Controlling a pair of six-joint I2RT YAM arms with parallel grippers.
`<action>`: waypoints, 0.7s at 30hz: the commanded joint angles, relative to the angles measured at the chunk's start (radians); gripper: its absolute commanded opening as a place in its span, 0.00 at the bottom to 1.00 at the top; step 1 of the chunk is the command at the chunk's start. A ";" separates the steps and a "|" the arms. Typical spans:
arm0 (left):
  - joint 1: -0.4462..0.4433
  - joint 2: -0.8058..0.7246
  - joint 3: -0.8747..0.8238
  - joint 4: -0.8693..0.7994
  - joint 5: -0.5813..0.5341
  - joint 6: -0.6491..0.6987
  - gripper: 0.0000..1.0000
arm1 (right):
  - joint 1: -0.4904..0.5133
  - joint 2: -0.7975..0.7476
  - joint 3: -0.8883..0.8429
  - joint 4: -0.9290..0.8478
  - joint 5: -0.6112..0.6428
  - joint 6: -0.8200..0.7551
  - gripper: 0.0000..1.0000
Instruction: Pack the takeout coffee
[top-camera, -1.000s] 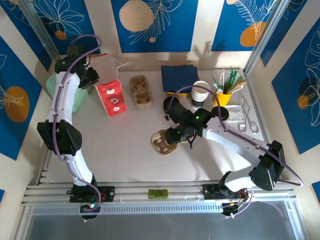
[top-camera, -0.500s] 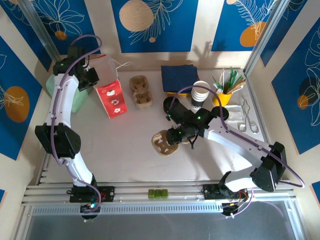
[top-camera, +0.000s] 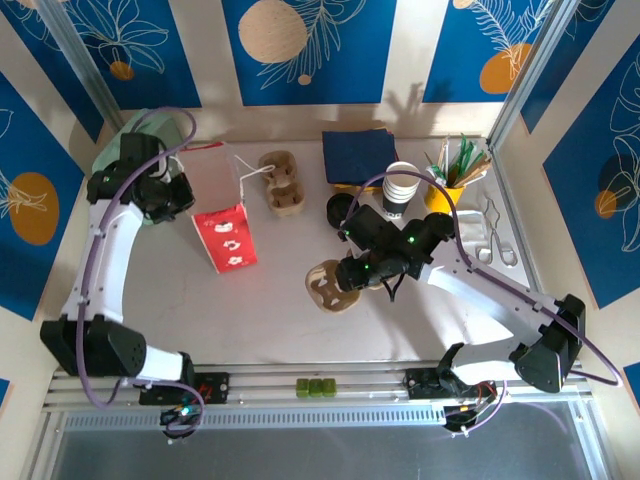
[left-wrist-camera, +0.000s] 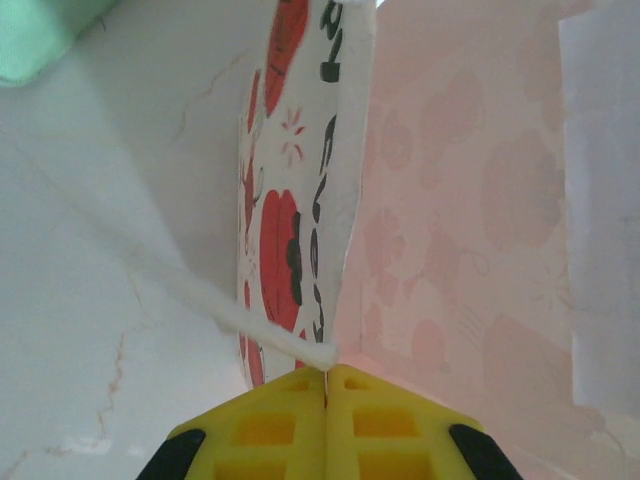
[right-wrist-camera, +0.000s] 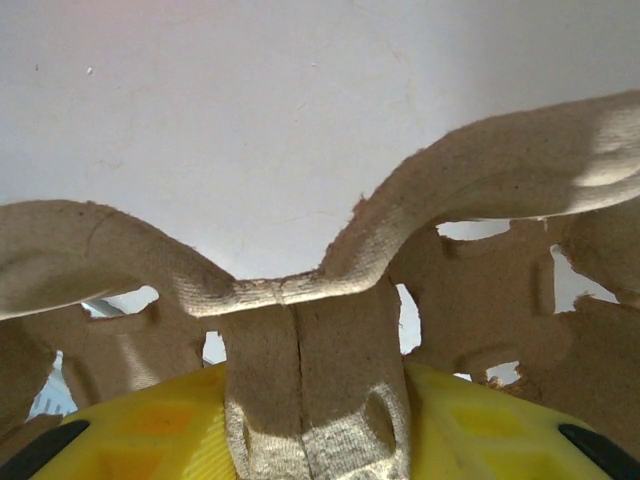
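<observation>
The paper bag (top-camera: 225, 240) (left-wrist-camera: 300, 230), red with a white pattern outside and pale inside, stands with its mouth open right in front of the left pincer (top-camera: 185, 192) (left-wrist-camera: 325, 375). What shows of its inside is bare wall. A yellow cup (top-camera: 447, 197), beyond and to the right of the right pincer (top-camera: 350, 283) (right-wrist-camera: 315, 390), holds a bunch of green and tan sticks.

The left pincer is closed flat on the bag's top edge, its yellow fingers pressed together with the wall between them. The white cord handle (top-camera: 250, 172) (left-wrist-camera: 220, 305) ends right at the fingertips.

The right pincer is partly closed, clamping the centre rib of a pulp cup carrier (top-camera: 325, 285) (right-wrist-camera: 300, 290). The carrier's far side hangs above the surface (top-camera: 260, 310), which shows through its holes.

A round black lid (top-camera: 340, 208) sits just beyond the right pincer, beside the white stack. From above I cannot tell whether it caps the takeout coffee or lies loose.

- Two carriers: the one held and a second carrier (top-camera: 281, 183), beyond and left of the right pincer, near the bag's handle.
- One bag.
- One stack of white cups (top-camera: 401, 182).
- One pile of navy napkins (top-camera: 358, 157).
- One pair of tongs (top-camera: 497, 245), well right of the right pincer.
- One mint-green object (top-camera: 118, 150) (left-wrist-camera: 40, 40), beyond the left pincer.
</observation>
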 joint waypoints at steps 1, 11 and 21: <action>0.010 -0.096 -0.087 0.018 0.065 -0.029 0.00 | 0.009 -0.019 0.028 -0.024 -0.030 0.015 0.42; -0.028 -0.299 -0.231 -0.019 0.215 -0.077 0.00 | 0.020 -0.023 0.118 -0.075 -0.025 0.004 0.42; -0.078 -0.382 -0.303 -0.050 0.291 -0.122 0.00 | 0.021 -0.072 0.207 -0.163 -0.033 -0.020 0.43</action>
